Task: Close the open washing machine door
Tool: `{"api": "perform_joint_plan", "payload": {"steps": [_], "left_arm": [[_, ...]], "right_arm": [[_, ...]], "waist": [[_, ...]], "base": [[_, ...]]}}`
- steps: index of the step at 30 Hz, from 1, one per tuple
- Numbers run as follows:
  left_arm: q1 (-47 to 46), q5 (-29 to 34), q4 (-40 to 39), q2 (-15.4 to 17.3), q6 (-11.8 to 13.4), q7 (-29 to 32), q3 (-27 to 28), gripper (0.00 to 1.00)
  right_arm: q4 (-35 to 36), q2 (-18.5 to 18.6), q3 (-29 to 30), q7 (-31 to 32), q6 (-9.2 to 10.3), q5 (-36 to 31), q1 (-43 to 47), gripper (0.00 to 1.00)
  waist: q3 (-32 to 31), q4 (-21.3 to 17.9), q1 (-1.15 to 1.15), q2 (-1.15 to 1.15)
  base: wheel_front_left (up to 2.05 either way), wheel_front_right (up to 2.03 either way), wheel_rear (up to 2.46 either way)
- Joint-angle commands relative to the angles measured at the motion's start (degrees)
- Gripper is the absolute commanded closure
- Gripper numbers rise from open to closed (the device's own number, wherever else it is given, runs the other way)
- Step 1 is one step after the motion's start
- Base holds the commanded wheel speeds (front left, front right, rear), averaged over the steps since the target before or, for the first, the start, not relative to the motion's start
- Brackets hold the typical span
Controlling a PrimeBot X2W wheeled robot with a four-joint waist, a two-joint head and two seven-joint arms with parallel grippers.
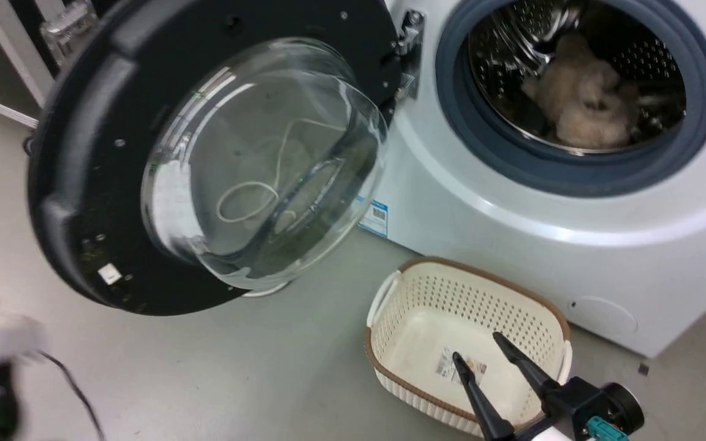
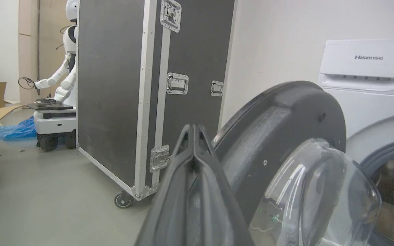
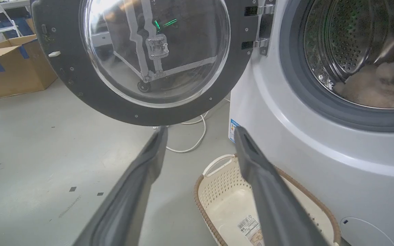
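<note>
Grey floor (image 1: pixel 236 380) underfoot. Closest in, the right fingers (image 1: pixel 477 392) are spread wide with nothing between them, hanging over the cream basket (image 1: pixel 451 300) that sits just below their tips. That arm is low and angled up toward the machine. In its wrist view the tips sit under the bottom rim of the door (image 3: pixel 149 51), apart from it, no contact.

Over to the left fingers (image 2: pixel 194 160): clenched tip to tip, gripping nothing, arm reaching out roughly level, tips right beside the door's free edge. Touching or just off it, I cannot tell.

And there's the door (image 1: pixel 218 165) itself, swung wide open with the glass bowl facing out. It hinges on the washing machine (image 1: pixel 512 214) beyond the right fingertips, and pale fluffy laundry (image 1: pixel 580 98) sits in the drum. Farther back past the left tips stand a black wheeled case (image 2: pixel 115 85) and a white robot (image 2: pixel 63 75).

The call from here, I'd say: get those closed left fingers behind the rim, on the outer face, far from the hinge. Then sweep it round in one steady arc toward the opening and finish with a firm press so the latch catches. Keep the right fingers out of the door's swing.
</note>
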State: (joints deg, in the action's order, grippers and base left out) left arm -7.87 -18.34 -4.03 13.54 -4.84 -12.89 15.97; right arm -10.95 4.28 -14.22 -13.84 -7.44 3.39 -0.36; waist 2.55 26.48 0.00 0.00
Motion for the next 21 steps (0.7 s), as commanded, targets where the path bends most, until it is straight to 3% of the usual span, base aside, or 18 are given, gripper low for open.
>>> {"api": "perform_joint_plan", "payload": {"steps": [1,6,9,14,16,21], "left_arm": [[-3.6,-3.7,2.0,1.8,-0.5,1.3,2.9,1.0],[-14.7,-21.6,12.8,5.0,0.2,11.4,12.6,1.0],[-19.7,-28.7,19.7,7.3,1.3,18.5,15.5,1.0],[-25.7,-37.1,29.8,9.1,2.2,29.3,16.7,1.0],[-28.1,-42.3,35.4,9.4,1.7,36.8,16.7,1.0],[-27.7,-46.6,37.8,9.9,-0.4,43.7,16.6,1.0]], "right_arm": [[0.0,0.4,-0.3,-0.6,-0.04,-0.4,-0.2,0.0],[-0.2,1.3,-0.9,-1.2,-0.05,-0.6,-1.7,0.0],[-0.2,1.6,-1.3,-1.2,-0.05,-0.6,-2.3,0.0],[-0.5,1.9,-1.3,-1.2,-0.05,-0.5,-3.2,0.0],[-0.9,2.2,-1.8,-1.2,-0.05,-1.0,-3.6,0.0],[-1.2,2.1,-2.0,-1.2,-0.05,-0.8,-4.2,0.0]], "waist": [[1.4,-1.1,0.0,0.0],[3.5,-2.5,0.0,0.0],[4.4,-3.5,0.0,0.0],[5.4,-4.5,0.0,0.0],[6.0,-5.1,0.0,0.0],[5.9,-6.0,0.0,0.0]], "base": [[0.0,0.0,0.0],[0.0,0.0,0.0],[0.0,0.0,0.0],[0.0,0.0,0.0],[0.0,0.0,0.0],[0.0,0.0,0.0]]}}
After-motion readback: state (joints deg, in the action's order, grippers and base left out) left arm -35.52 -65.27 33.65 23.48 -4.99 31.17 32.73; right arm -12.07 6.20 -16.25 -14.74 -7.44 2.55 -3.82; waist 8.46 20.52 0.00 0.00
